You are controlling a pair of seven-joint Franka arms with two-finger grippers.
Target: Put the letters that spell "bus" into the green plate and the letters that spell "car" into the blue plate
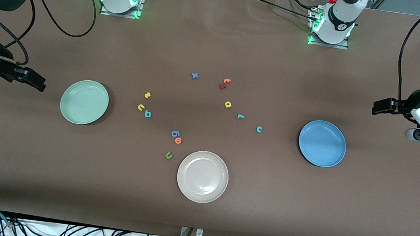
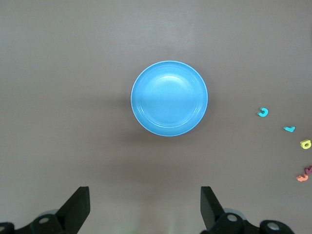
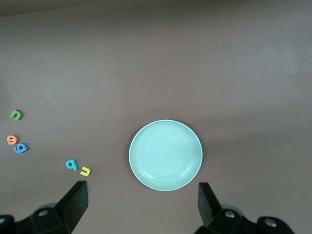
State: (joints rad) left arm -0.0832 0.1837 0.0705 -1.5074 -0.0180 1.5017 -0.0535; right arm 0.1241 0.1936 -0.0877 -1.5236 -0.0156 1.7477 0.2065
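A: Sweep across the counter (image 1: 218, 47), from the right arm's end.

B: The right tool (image 1: 34, 79) hangs with its jaws wide apart and empty over that end. The green plate (image 1: 84, 102) comes next, with nothing in it. At its three o'clock lie the yellow "s" (image 1: 147, 95), the yellow "u" (image 1: 140, 107) and the teal "b" (image 1: 148, 114), the last two just beside each other.

A: And toward the middle?

B: A blue "g" (image 1: 175, 133), an orange "o" (image 1: 178, 140) and a green "u" (image 1: 168, 155), with the cream-white plate (image 1: 202, 177) at their four o'clock. Then the yellow "a" (image 1: 228, 104), the teal "r" (image 1: 240, 116) and the teal "c" (image 1: 259, 129), strung toward the blue plate (image 1: 322, 143), also bare. The left tool (image 1: 381, 106) waits agape and empty at that plate's two o'clock.

A: How will the letters handle?

B: I'd judge them light, soft and thin. Pinch each across its outer edges from straight above; the "u" and "b" sit close enough to nudge one another.
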